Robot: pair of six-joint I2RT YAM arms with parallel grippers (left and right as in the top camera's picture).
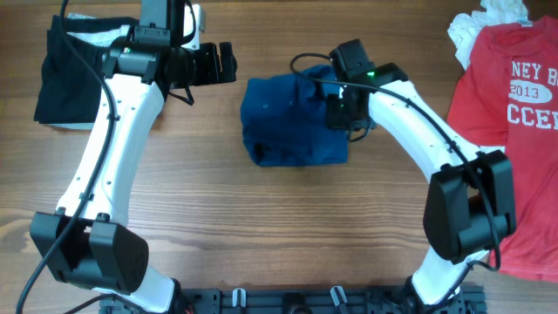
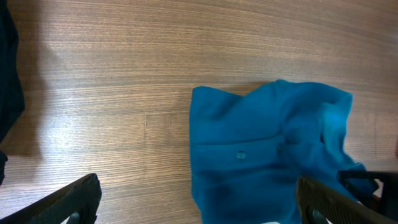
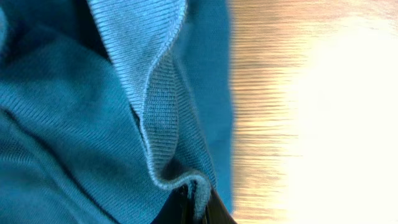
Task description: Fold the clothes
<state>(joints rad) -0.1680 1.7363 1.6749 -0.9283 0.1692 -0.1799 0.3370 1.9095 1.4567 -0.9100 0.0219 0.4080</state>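
The dark-blue shirt [image 1: 292, 122] lies bunched at the table's middle; it also shows in the left wrist view [image 2: 261, 149] and covers the left part of the right wrist view [image 3: 93, 124]. My right gripper [image 1: 342, 112] is at the shirt's right edge, shut on a ribbed hem fold [image 3: 198, 190]. My left gripper [image 1: 228, 63] is open and empty, hovering to the upper left of the shirt; its fingers frame the shirt's near edge [image 2: 199, 202]. A red T-shirt with white lettering [image 1: 514, 113] lies at the right edge, a white piece [image 1: 475, 22] above it, and a black piece [image 1: 74, 78] at the far left.
Bare wood tabletop [image 1: 261, 227] spreads in front of the shirt and between the garments. The arm bases [image 1: 296, 301] stand at the front edge.
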